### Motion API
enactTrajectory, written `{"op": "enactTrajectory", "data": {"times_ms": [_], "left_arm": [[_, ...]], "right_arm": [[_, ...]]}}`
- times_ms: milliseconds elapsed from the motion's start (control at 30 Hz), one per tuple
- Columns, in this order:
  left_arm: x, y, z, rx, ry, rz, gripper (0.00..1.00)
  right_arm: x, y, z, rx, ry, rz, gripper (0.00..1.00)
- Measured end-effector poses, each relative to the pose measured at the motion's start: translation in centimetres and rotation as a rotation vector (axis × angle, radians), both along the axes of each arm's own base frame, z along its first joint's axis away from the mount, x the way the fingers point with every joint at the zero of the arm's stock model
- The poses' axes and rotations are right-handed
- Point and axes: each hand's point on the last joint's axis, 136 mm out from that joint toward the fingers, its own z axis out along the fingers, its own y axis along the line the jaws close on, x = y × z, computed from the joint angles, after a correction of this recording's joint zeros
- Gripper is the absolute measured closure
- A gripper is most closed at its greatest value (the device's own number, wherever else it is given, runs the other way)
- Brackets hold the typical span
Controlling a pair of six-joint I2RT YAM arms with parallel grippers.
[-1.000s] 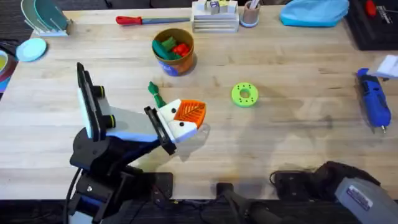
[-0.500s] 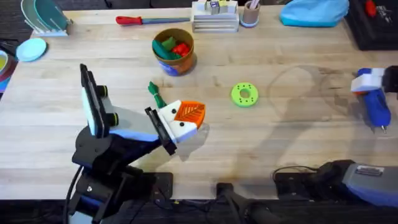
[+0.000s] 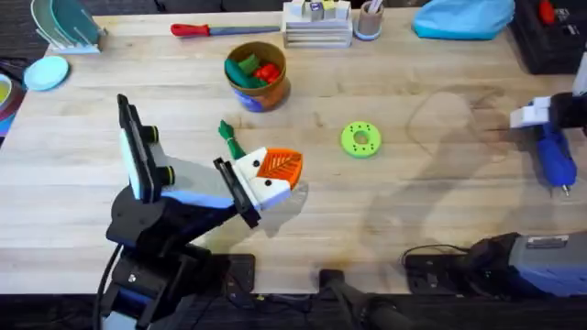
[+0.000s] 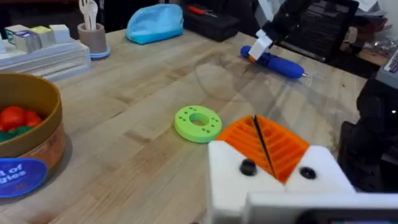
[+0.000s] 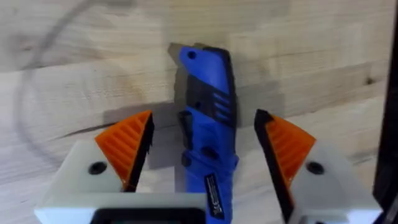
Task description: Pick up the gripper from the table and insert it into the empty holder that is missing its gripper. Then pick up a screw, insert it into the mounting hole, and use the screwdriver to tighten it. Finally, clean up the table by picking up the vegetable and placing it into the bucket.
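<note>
The left gripper is held above the table. Its two orange pads are pressed flat together, with just a thin dark line between them, and each sits in a white holder. Nothing is pinched between them. The vegetable, a slim dark green piece, lies on the wood just beside this gripper, on the side toward the bucket. The bucket stands farther off past the vegetable, and it has red and green toy bits inside. A lime-green disc with holes lies near the pad tips, off to the other side.

The right gripper is well apart from all that, over at the far right side of the table. Its fingers are spread wide. The blue screwdriver lies on the wood right between them, with a gap on each side, so neither pad touches it.
</note>
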Motion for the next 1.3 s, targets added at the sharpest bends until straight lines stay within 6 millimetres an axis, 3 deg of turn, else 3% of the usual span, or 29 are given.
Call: {"op": "enactTrajectory", "data": {"times_ms": [133,300,467,633,767,933,1300], "left_arm": [[0.0,0.0,0.0,0.000,0.000,0.003,0.985],[0.0,0.0,0.0,0.000,0.000,0.003,0.985],[0.0,0.0,0.0,0.000,0.000,0.003,0.985],[0.0,0.0,0.0,0.000,0.000,0.003,0.985],[0.0,0.0,0.0,0.000,0.000,0.003,0.985],[0.0,0.0,0.0,0.000,0.000,0.003,0.985],[0.0,0.0,0.0,0.033,-0.053,0.000,0.985]], "right_arm": [[0.0,0.2,-2.1,0.035,0.036,0.005,0.010],[0.0,0.2,-2.1,0.041,0.036,0.007,0.045],[-0.1,0.5,-2.3,0.059,0.040,0.009,0.152],[0.0,0.8,-2.6,0.080,0.037,0.013,0.444],[0.0,0.6,-2.5,0.071,0.034,0.012,0.620],[-0.2,0.2,-2.5,0.055,0.049,0.000,0.966],[-0.2,1.8,-1.8,0.072,0.061,-0.012,0.983]]}}
